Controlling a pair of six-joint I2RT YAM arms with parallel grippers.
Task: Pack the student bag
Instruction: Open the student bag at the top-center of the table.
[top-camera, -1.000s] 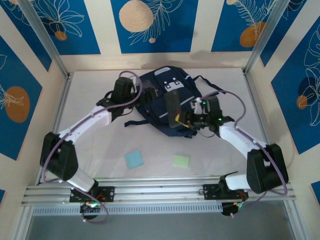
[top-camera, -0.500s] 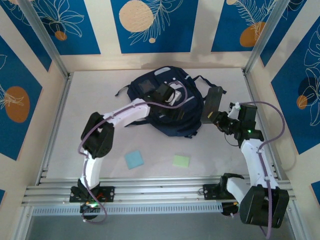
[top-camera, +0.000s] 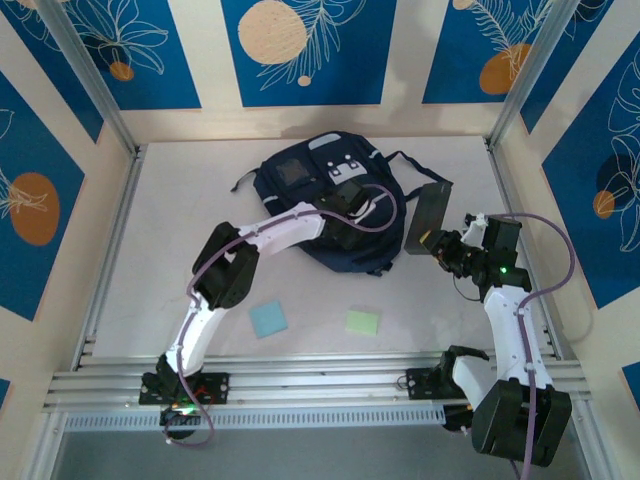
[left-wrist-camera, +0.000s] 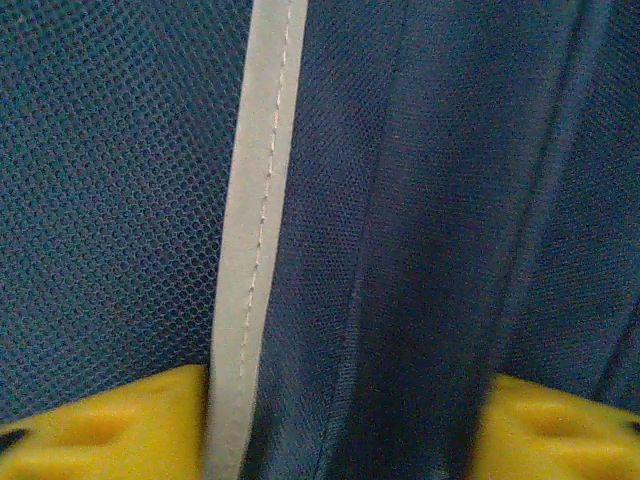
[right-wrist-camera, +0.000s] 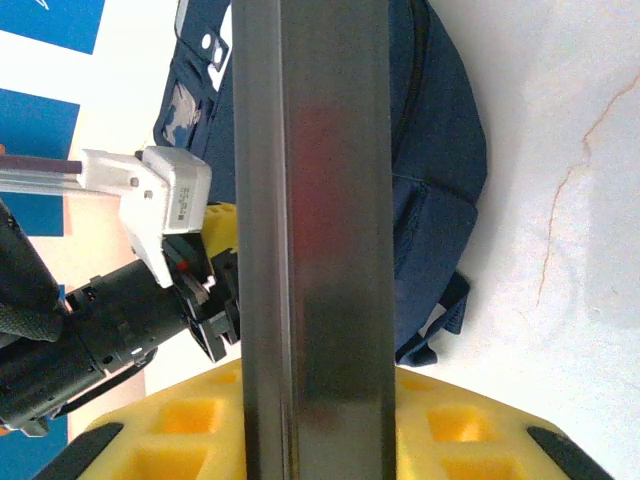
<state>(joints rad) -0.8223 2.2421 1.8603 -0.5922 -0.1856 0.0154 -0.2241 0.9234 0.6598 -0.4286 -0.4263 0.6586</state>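
Note:
The student bag (top-camera: 300, 180) lies flat at the back middle of the table, a navy backpack with a white patch on top. My left gripper (top-camera: 348, 218) presses down on its right front part. In the left wrist view its yellow pads (left-wrist-camera: 100, 425) stand wide apart, with the navy fabric (left-wrist-camera: 450, 200) and the bag's grey stripe (left-wrist-camera: 255, 200) spanning between them. My right gripper (top-camera: 447, 246) is to the right of the bag, shut on a dark flat case (top-camera: 428, 218) held upright off the table. In the right wrist view the case (right-wrist-camera: 310, 200) rises between the yellow pads (right-wrist-camera: 460, 430), with the bag (right-wrist-camera: 440, 150) behind it.
A blue sticky pad (top-camera: 268, 319) and a green sticky pad (top-camera: 362, 322) lie near the front of the table. Metal frame posts (top-camera: 520, 80) and patterned walls close in the back and sides. A black strap (top-camera: 412, 160) trails off the bag's right side.
The right gripper has pulled the dark case away from the bag to the right. The left arm has swung from the bag's left side across to its right front.

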